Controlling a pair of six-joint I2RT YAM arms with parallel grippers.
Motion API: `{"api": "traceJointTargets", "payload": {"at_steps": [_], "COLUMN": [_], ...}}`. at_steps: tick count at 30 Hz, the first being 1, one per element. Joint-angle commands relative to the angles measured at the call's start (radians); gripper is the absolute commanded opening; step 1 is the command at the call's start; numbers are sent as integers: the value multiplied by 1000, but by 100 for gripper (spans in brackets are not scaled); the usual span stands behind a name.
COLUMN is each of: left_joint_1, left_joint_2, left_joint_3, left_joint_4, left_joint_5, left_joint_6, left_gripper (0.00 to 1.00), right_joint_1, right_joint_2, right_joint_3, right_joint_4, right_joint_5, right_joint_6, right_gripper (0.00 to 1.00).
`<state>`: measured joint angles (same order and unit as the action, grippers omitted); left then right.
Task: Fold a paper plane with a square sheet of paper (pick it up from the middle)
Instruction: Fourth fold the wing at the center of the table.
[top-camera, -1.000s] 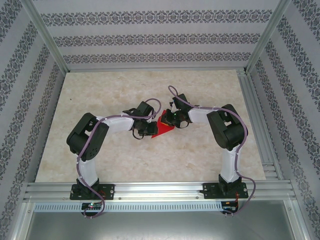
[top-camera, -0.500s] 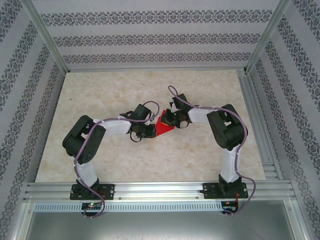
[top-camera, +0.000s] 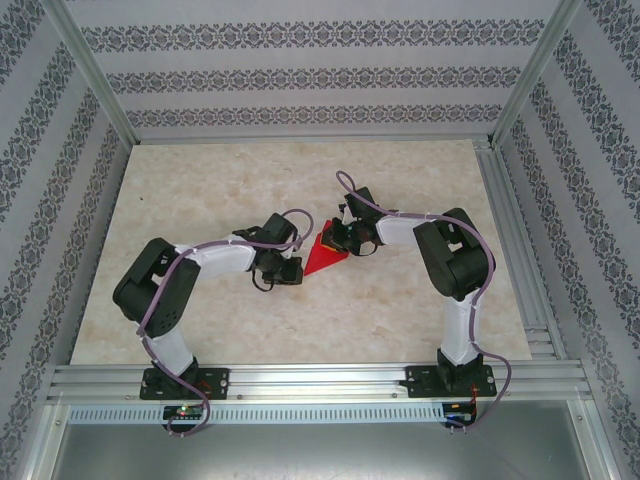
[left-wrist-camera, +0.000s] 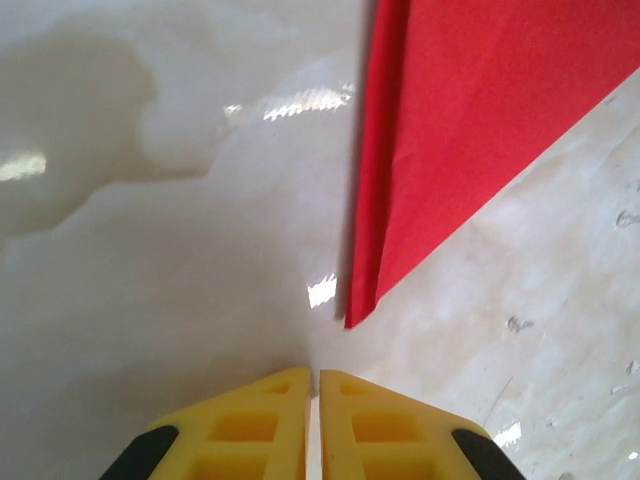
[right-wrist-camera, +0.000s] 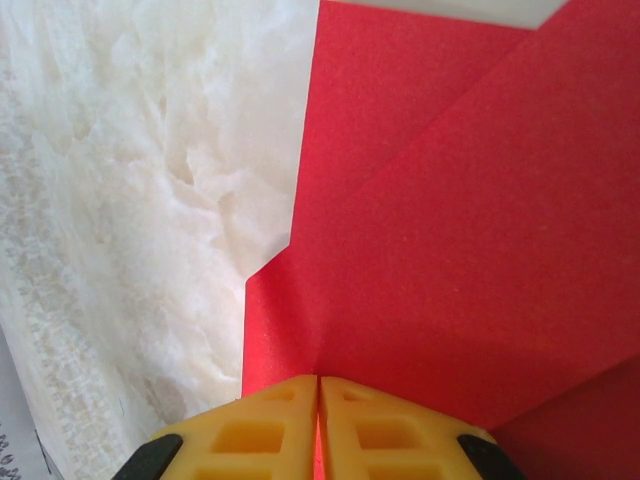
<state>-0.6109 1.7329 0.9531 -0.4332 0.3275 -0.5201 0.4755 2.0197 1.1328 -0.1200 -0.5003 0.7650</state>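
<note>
The red paper lies near the middle of the table, no longer a flat square. From above it reads as a pointed triangle with its tip toward the near-left. The left wrist view shows a doubled edge running down to that tip, and the right wrist view shows a diagonal flap layered over the sheet. So the early folds look done, but this is not yet a narrow dart: I judge the lengthwise centre fold and the wing folds remain, perhaps half the work. The right gripper sits on the far-right end of the paper, fingers together, and a red sliver between them suggests they are clamped on a layer. The left gripper is just beside the tip, not touching it, its fingers together on nothing. The table is glossy, pale and marble-patterned, with glare spots. Aluminium posts and striped floral wall panels enclose it.
</note>
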Motion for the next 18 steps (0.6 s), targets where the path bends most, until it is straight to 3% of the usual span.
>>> {"api": "traceJointTargets", "payload": {"at_steps": [1, 8, 18], "left_joint_1": [-3, -3, -3], "left_joint_2": [-69, -10, 110], "left_joint_3": [13, 63, 97], "left_joint_4": [11, 208, 181], "left_joint_5": [-8, 78, 6], "left_joint_6": [-5, -86, -60], "left_gripper": [15, 16, 11], "right_joint_1": [-4, -3, -4], "right_joint_2": [114, 117, 92], "right_joint_3": [-45, -48, -41], "right_joint_4": [-108, -96, -88], "right_joint_5": [131, 128, 117], "right_joint_6": [-17, -9, -7], "right_gripper": [12, 12, 12]}}
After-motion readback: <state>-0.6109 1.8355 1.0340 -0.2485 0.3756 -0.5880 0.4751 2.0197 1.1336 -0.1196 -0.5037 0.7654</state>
